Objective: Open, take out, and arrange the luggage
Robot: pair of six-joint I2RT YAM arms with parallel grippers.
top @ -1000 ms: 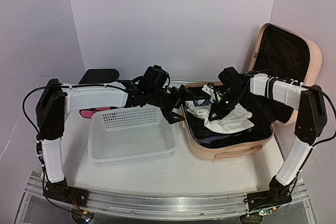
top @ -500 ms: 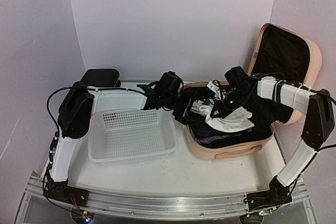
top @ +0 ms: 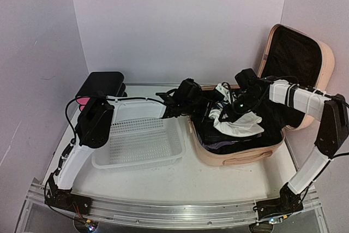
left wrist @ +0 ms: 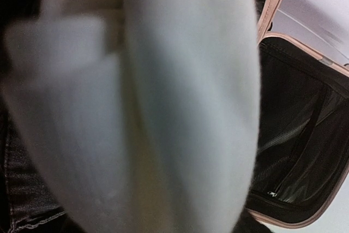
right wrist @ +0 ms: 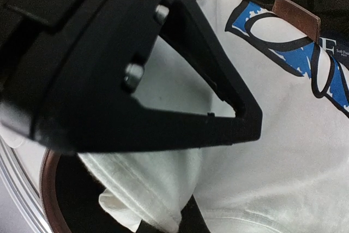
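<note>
Now both arms reach into the open luggage (top: 240, 155), right of centre on the table.
Right jaws are clamped on the white shirt (top: 240, 125); whether the left jaws grip it I cannot tell. Best lift the shirt clear of the rim before swinging toward the basket (top: 136, 159). Right wrist view alone shows its blue print (right wrist: 283, 45); left wrist view shows the lining's zip (left wrist: 272, 193).

I see the large peach-pink hard-shell suitcase (top: 240, 158) lying open at the right of the overhead frame, base flat, its black-lined lid standing up toward the upper right corner.
</note>
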